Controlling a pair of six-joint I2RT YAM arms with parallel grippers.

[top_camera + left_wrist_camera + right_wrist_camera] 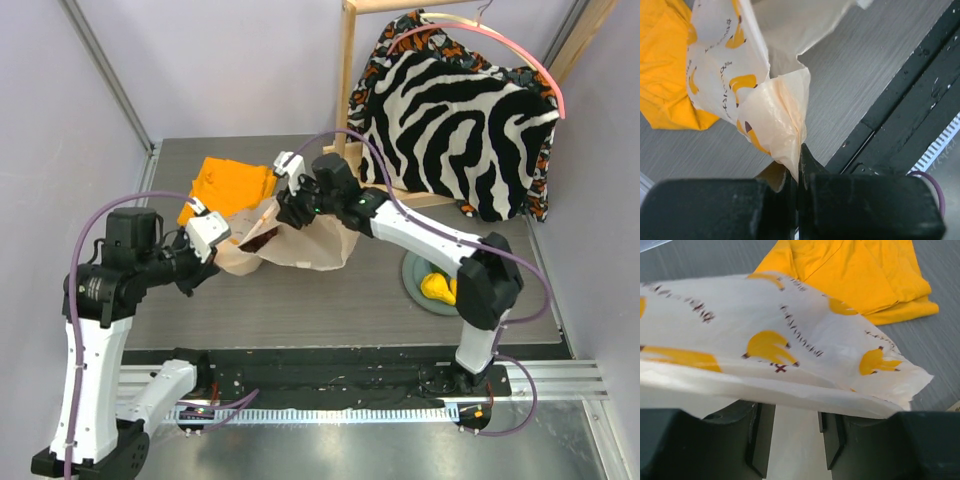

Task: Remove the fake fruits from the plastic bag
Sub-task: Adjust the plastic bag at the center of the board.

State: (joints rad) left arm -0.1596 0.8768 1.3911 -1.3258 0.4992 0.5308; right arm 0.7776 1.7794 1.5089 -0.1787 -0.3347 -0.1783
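Note:
The plastic bag lies on the table's middle, beige with orange marks, its mouth facing up. My left gripper is shut on a gathered edge of the bag and holds it up at the bag's left side. My right gripper reaches into the mouth from above. In the right wrist view its fingers stand apart, and the bag's upper layer hides their tips. Something dark red shows inside the mouth. At least two yellow fake fruits lie on a plate at the right.
A folded orange cloth lies just behind the bag. The grey-green plate sits by the right arm's base. A zebra-patterned garment hangs on a wooden rack at the back right. A black rail runs along the near edge.

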